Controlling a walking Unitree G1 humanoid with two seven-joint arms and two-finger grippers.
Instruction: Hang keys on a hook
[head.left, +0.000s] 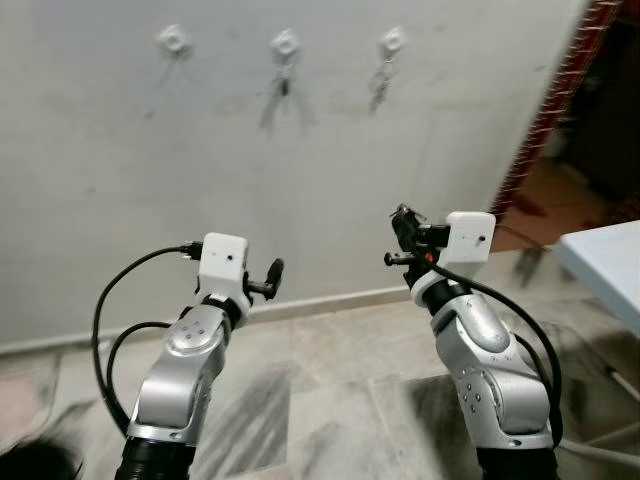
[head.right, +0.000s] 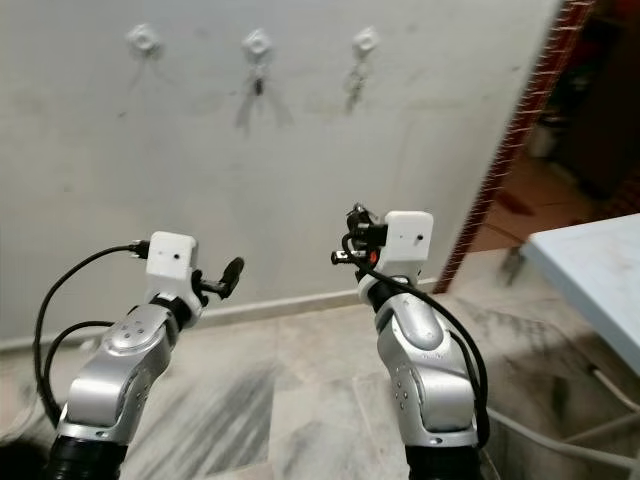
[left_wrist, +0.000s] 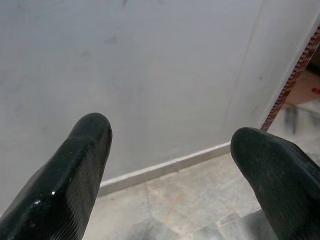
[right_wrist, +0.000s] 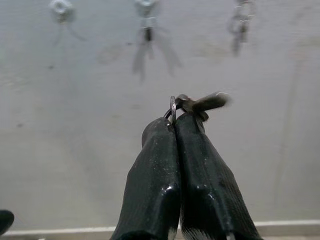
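Three white hooks are fixed high on the grey wall: the left hook (head.left: 174, 40) is bare, the middle hook (head.left: 285, 45) and the right hook (head.left: 392, 42) each carry hanging keys. My right gripper (head.left: 403, 232) is raised below them, well short of the wall, shut on a key ring with a key (right_wrist: 197, 103) that sticks out past the fingertips. My left gripper (head.left: 272, 278) is lower on the left, open and holding nothing; its fingers (left_wrist: 75, 175) point at the wall base.
A skirting strip (head.left: 330, 300) runs along the wall over a marbled tile floor. A brick-edged doorway (head.left: 560, 100) opens on the right, and a white table corner (head.left: 610, 265) juts in at the right edge.
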